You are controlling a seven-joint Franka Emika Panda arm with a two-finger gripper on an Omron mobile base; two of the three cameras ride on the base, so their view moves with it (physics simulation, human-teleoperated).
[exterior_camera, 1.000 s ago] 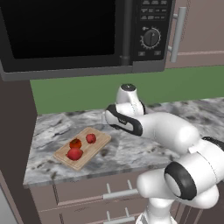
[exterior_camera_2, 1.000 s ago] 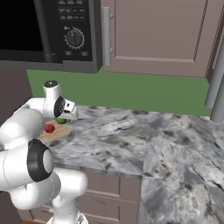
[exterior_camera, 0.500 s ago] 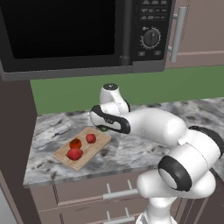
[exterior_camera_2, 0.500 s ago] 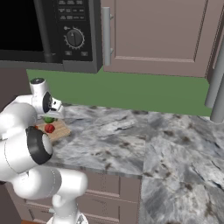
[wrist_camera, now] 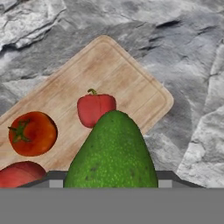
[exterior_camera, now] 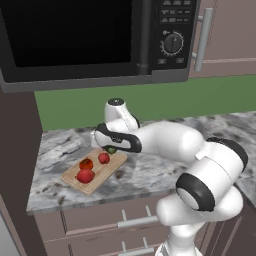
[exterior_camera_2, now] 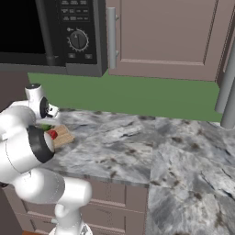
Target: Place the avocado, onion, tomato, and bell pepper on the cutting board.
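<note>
The dark-green avocado [wrist_camera: 113, 151] fills the lower middle of the hand view, and my gripper [exterior_camera: 110, 146] is shut on it just above the near right corner of the cutting board [exterior_camera: 95, 173]. On the light-tan cutting board [wrist_camera: 109, 65] lie a red bell pepper [wrist_camera: 95, 107], a tomato [wrist_camera: 32, 133] with a green stem, and a reddish onion [wrist_camera: 19, 174] at the frame's lower left. In the left base view the bell pepper [exterior_camera: 103, 158], tomato [exterior_camera: 86, 164] and onion [exterior_camera: 85, 176] form a loose triangle. The avocado [exterior_camera: 111, 150] hangs by the board's far right end.
The board rests on a grey marbled counter [exterior_camera: 150, 172] near its left end, beside a dark wall [exterior_camera: 17, 150]. A black microwave [exterior_camera: 95, 35] hangs above. Bare counter [exterior_camera_2: 151, 147] stretches to the right, with cabinet drawers [exterior_camera: 125, 220] below.
The arm has swung left across the counter, carrying the avocado from right of the board to over the board's right end. The vegetables on the board have not moved.
</note>
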